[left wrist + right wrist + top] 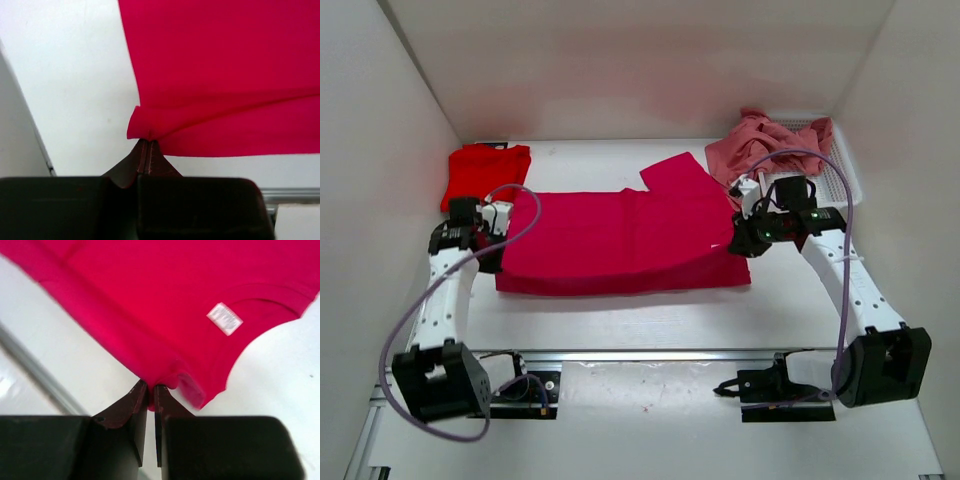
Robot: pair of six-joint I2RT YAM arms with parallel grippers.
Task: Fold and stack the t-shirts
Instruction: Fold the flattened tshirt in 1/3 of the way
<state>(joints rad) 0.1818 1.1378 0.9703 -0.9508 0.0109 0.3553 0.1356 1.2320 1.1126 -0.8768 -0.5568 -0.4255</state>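
Left gripper (146, 142) is pinched shut on a bunched corner of the crimson-magenta t-shirt (225, 75), at that shirt's left end. Right gripper (151, 387) is clamped on a fold of the same shirt's edge at its right end, just beside the neckline, where a small white label (224, 318) shows inside the collar. In the overhead view the left gripper (500, 228) and right gripper (738, 240) sit at opposite ends of the crimson-magenta t-shirt (620, 235), which lies across the middle of the desk (640, 320), its upper layer sagging between them over the layer beneath. One sleeve sticks out from its far edge.

Bare desk runs along the shirt's near edge as far as the metal rail (650, 353), and another bare strip lies beyond its far edge up to the back wall. Room is tighter at the ends, with the left side wall (380, 150) near the left end.

Three t-shirts are in view. Besides the crimson-magenta one, the red t-shirt (485, 170) lies folded behind its left end, near but apart from it. The salmon pink t-shirt (760, 145) is crumpled behind its right end, draped over the rim of the single white mesh basket (845, 175). Two grippers are working, both on the one shirt.
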